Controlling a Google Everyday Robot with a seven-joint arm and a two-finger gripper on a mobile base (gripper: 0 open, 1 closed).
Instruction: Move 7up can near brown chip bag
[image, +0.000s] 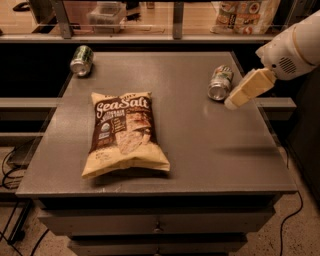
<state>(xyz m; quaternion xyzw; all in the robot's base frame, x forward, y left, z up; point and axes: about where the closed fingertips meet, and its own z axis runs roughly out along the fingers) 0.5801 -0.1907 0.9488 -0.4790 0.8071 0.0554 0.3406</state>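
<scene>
The 7up can (220, 82), green with pale patches and silver ends, lies on its side on the right part of the grey table (200, 145). The brown chip bag (124, 132), cream-yellow with a brown "Sea Salt" panel, lies flat at the table's left centre. My gripper (239, 96), cream-coloured on a white arm, comes in from the right. It hovers just right of the 7up can and close to it, with its tip pointing down-left.
A darker green can (81, 60) lies on its side at the table's back left corner. A glass-fronted shelf with packaged goods (245, 12) runs behind the table. Drawers (157, 225) sit under the table's front edge. Cables lie on the floor at both sides.
</scene>
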